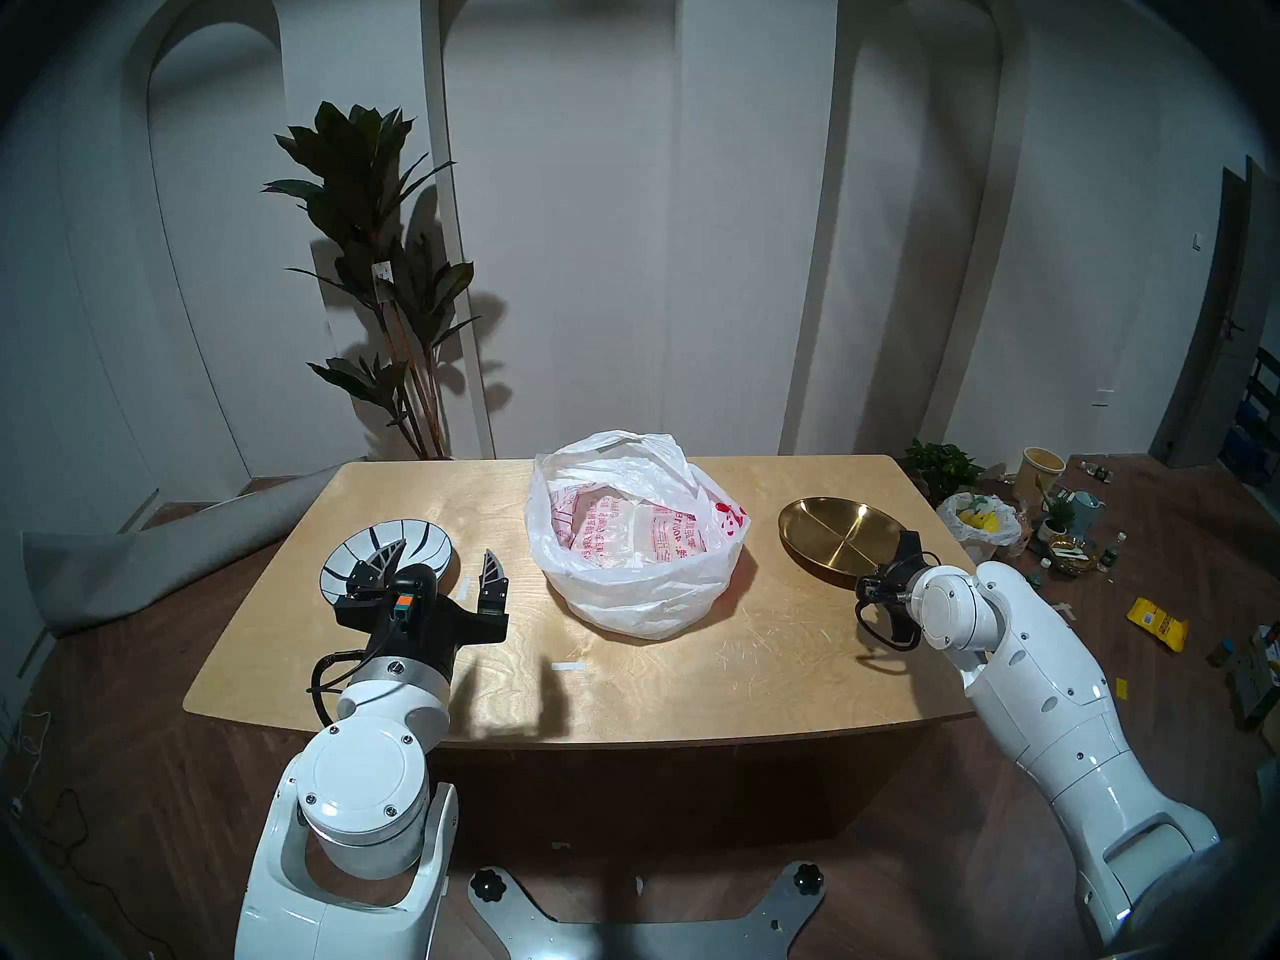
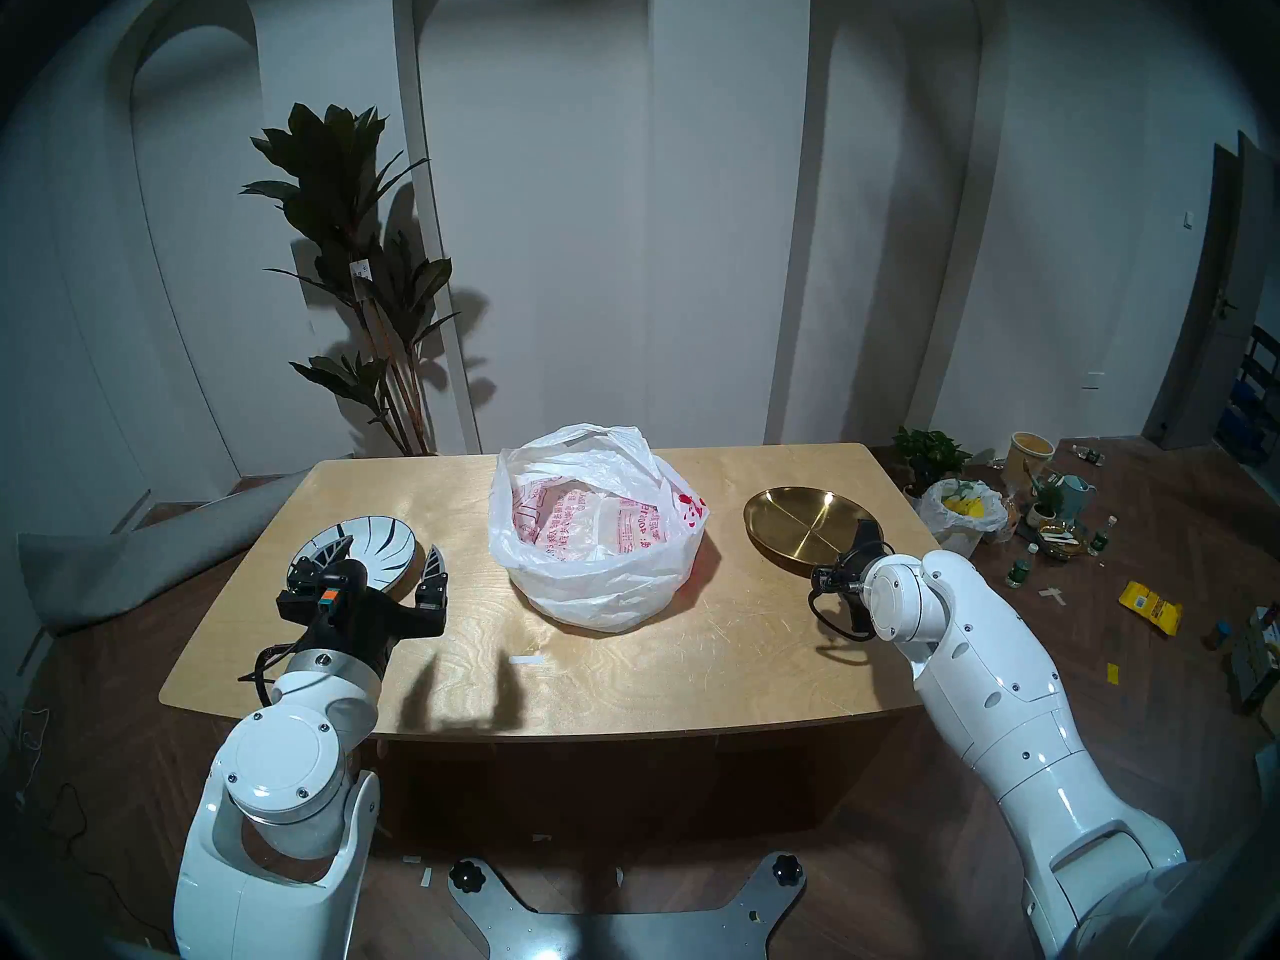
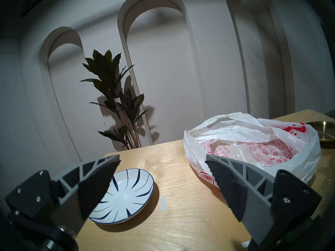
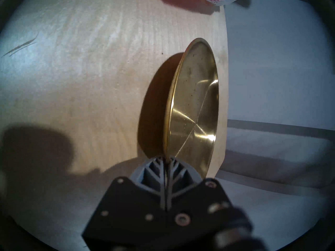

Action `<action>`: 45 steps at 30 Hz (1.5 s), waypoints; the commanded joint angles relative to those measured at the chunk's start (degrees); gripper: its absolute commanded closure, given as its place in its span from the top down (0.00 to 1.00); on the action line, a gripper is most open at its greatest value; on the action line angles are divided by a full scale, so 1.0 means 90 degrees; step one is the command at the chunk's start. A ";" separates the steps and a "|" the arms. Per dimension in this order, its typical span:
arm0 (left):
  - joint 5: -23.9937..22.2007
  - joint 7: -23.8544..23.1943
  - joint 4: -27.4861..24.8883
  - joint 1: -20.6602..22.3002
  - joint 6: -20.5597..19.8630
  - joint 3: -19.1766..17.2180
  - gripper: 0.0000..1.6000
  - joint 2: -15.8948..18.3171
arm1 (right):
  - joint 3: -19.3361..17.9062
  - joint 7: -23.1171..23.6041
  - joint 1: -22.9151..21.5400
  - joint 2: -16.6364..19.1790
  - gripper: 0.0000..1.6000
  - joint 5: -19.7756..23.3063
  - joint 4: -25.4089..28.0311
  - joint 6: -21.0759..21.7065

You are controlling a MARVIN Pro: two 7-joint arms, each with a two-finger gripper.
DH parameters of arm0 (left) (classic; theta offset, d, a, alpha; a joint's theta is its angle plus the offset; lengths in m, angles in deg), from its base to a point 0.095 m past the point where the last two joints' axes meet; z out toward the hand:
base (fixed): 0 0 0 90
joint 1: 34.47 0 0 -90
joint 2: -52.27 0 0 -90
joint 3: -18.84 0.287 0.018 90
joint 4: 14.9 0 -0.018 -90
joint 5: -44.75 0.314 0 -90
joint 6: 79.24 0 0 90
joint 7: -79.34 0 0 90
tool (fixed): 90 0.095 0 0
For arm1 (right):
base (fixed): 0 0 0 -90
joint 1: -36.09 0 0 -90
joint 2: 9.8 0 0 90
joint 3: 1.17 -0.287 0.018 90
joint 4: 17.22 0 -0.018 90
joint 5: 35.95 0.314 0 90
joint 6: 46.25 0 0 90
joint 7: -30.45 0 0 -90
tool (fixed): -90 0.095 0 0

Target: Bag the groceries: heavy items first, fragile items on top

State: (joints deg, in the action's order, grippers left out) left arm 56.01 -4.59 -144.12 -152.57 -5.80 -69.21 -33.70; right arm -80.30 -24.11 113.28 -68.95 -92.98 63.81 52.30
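The gold metal plate [image 1: 838,536] [image 2: 807,526] [image 4: 195,104] is at the table's right side, near the edge. My right gripper [image 1: 907,546] [image 2: 866,532] [image 4: 167,157] is shut on its near rim, one finger on each face. Whether the plate rests on the wood I cannot tell. At the left lies the white striped plate [image 1: 415,546] [image 2: 377,543] [image 3: 126,192]. My left gripper [image 1: 445,548] [image 2: 390,546] [image 3: 162,159] hovers open just in front of it and holds nothing. Between the plates stands the white plastic bag [image 1: 637,571] [image 2: 596,577] [image 3: 253,136], its mouth open upward.
The wooden table [image 1: 692,661] carries small white tape marks [image 1: 568,666]. A tall potted plant [image 1: 388,280] stands behind its far left corner. Bottles, cups and a yellow packet [image 1: 1157,622] litter the floor at the right. A rolled grey mat [image 1: 138,557] lies on the floor at the left.
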 commanded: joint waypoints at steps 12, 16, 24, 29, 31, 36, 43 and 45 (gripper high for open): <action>-0.0014 0.0008 -0.0139 0.0017 0.0021 -0.0013 1.00 -0.0011 | 0.0071 -0.0196 -0.0504 -0.0026 0.00 -0.0237 0.0336 -0.0211; -0.0013 0.0008 -0.0137 0.0018 0.0021 -0.0013 1.00 -0.0011 | 0.0029 -0.0261 -0.0556 -0.0059 0.00 -0.0258 0.0411 -0.0215; -0.0009 0.0009 -0.0126 0.0025 0.0023 -0.0011 1.00 -0.0010 | -0.0049 -0.0409 -0.0836 -0.0159 0.00 -0.0272 0.0652 -0.0264; -0.0006 0.0010 -0.0115 0.0031 0.0025 -0.0010 1.00 -0.0008 | -0.0008 -0.0466 -0.1178 -0.0249 0.00 -0.0307 0.0843 -0.0393; -0.0005 0.0010 -0.0112 0.0033 0.0025 -0.0009 1.00 -0.0008 | -0.0015 -0.0492 -0.1250 -0.0315 0.00 -0.0314 0.0979 -0.0443; -0.0005 0.0011 -0.0109 0.0034 0.0025 -0.0008 1.00 -0.0007 | 0.0086 -0.0455 -0.1546 -0.0505 0.00 -0.0288 0.1237 -0.0567; -0.0007 0.0011 -0.0118 0.0030 0.0025 -0.0009 1.00 -0.0008 | 0.0458 -0.0340 -0.1558 -0.0782 0.00 -0.0160 0.1694 -0.0827; -0.0008 0.0010 -0.0124 0.0027 0.0024 -0.0010 1.00 -0.0009 | 0.0572 -0.0278 -0.1444 -0.0831 0.00 -0.0095 0.1834 -0.0853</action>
State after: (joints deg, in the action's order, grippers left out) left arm 56.04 -4.59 -144.03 -152.54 -5.80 -69.19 -33.69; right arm -77.47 -26.94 101.91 -73.56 -95.40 74.56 46.35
